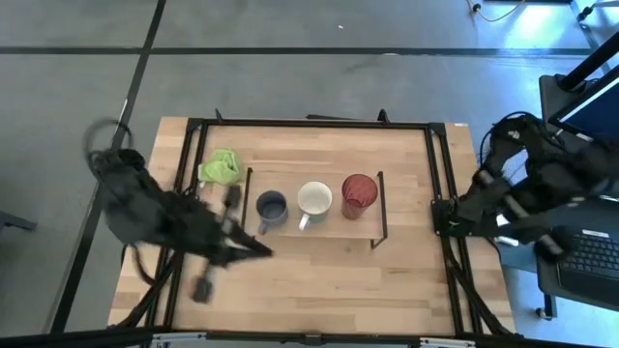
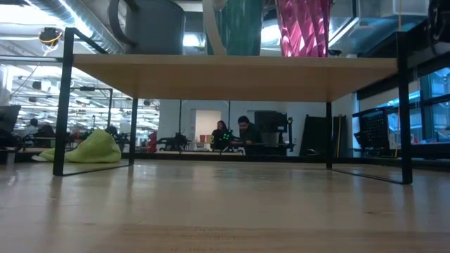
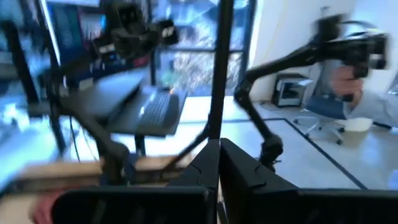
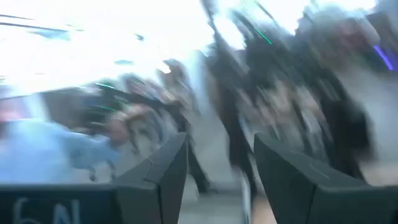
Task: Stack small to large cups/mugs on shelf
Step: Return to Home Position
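Note:
The light-wood shelf [image 1: 329,228] stands mid-table on thin black legs. On it, in a row from left to right, stand the grey-blue mug [image 1: 271,206], the white mug [image 1: 314,198] and the red tumbler [image 1: 359,195]. The low view shows the shelf board [image 2: 232,76] from below, with the cups' lower parts above it, the red tumbler [image 2: 302,24] among them. My left gripper [image 1: 259,249] is shut and empty, just in front of the shelf's near left corner; its fingers meet in the left wrist view [image 3: 219,163]. My right gripper [image 4: 221,155] is open and empty, with its arm folded at the table's right edge [image 1: 464,213].
A green cloth lump [image 1: 221,167] lies at the shelf's far left corner and also shows in the low view [image 2: 95,147]. The black table frame [image 1: 440,193] runs along the sides. Bare wood lies in front of the shelf [image 1: 338,280].

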Available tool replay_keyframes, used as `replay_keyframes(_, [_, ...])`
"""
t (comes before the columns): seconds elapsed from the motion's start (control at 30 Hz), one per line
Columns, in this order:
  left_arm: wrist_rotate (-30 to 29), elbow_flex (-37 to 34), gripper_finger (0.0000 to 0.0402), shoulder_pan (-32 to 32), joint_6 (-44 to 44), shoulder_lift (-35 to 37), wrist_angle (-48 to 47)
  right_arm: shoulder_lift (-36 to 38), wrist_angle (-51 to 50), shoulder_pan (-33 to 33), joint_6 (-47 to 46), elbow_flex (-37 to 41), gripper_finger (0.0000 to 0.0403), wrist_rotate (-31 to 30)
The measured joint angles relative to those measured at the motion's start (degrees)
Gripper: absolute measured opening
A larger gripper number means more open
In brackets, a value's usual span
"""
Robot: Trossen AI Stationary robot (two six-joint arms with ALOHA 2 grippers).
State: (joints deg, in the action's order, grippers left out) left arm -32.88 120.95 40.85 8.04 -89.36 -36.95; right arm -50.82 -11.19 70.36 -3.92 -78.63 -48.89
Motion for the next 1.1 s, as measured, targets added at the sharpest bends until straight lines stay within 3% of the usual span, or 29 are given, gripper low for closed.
replay_keyframes(0.1, [0.69,-3.07,0.0009,0.35,-5.27,5.51,0.53,3.09,15.34,-0.39,19.05,5.00,0.0186,7.32])
replay_keyframes(0.23, [0.81,-16.35,0.0007,0.53,-8.22,15.69,6.03,9.36,29.26,-1.01,30.53,14.74,0.0186,3.73])
replay_keyframes(0.33, [2.21,-31.56,0.0002,0.88,-12.08,25.75,19.17,16.24,32.58,-1.04,29.47,21.84,0.0186,-4.70])
replay_keyframes(0.43, [4.48,-44.75,0.0002,1.48,-16.70,37.35,31.33,21.71,33.70,-1.04,20.02,26.53,0.0186,-11.14])
replay_keyframes(0.57, [-4.75,-53.97,0.0005,2.28,-14.29,52.94,28.38,25.39,33.21,-1.15,4.33,29.91,0.0186,-11.07])
replay_keyframes(0.67, [-5.60,-58.67,0.0001,2.77,1.08,62.24,26.30,26.05,33.08,-1.34,9.62,30.04,0.0186,-11.47])
replay_keyframes(0.77, [0.61,-64.05,0.0003,2.83,0.04,68.29,24.25,26.70,32.42,-1.30,17.59,29.33,0.0186,-12.98])
replay_keyframes(0.87, [1.25,-67.64,0.0011,2.84,-2.66,76.40,24.29,29.15,32.70,-1.32,18.84,28.54,0.0186,-20.34])
replay_keyframes(0.93, [1.33,-70.11,0.0016,2.78,-2.97,83.12,25.39,31.86,30.90,-1.37,21.98,28.73,0.0186,-15.00])
replay_keyframes(1.0, [4.27,-73.34,0.0021,2.84,-3.41,89.41,25.05,34.79,26.27,-1.34,25.63,29.90,0.0186,-0.30])
replay_keyframes(1.07, [2.98,-72.95,0.0025,2.91,-6.44,88.70,23.88,37.81,23.20,-1.28,27.84,31.37,0.0186,10.93])
replay_keyframes(1.1, [3.34,-71.91,0.0027,2.14,-7.14,88.32,21.48,39.36,23.25,-1.32,28.40,32.45,0.0186,12.49])
